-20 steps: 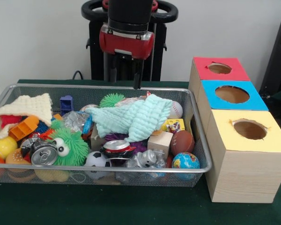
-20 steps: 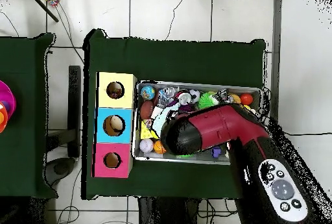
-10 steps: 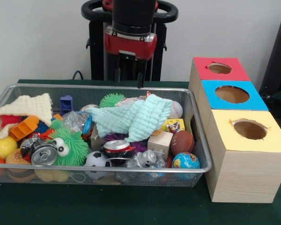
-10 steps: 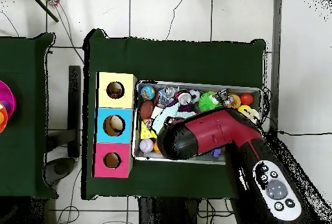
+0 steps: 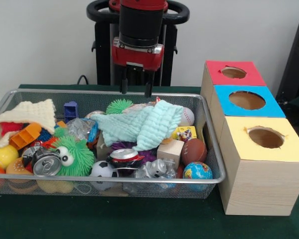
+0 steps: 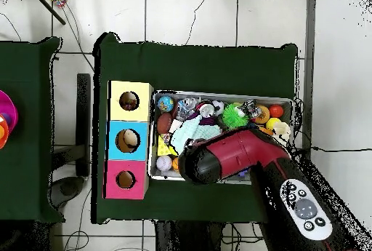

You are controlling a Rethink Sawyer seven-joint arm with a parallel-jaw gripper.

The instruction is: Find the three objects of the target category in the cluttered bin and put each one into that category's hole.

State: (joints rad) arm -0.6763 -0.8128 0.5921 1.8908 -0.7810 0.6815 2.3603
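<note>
Hanging above the wire bin's [image 5: 209, 149] far rim, gripper [image 5: 136, 88] — fingers [image 5: 123, 85] parted, empty — just behind the mint cloth [image 5: 139, 124].

My red and black arm [image 6: 240, 153] reaches from below over the near side of the wire bin [image 6: 292, 106], hiding much of its clutter. Left of the bin stands a box [image 6: 116, 142] with yellow, blue and red holes.
</note>
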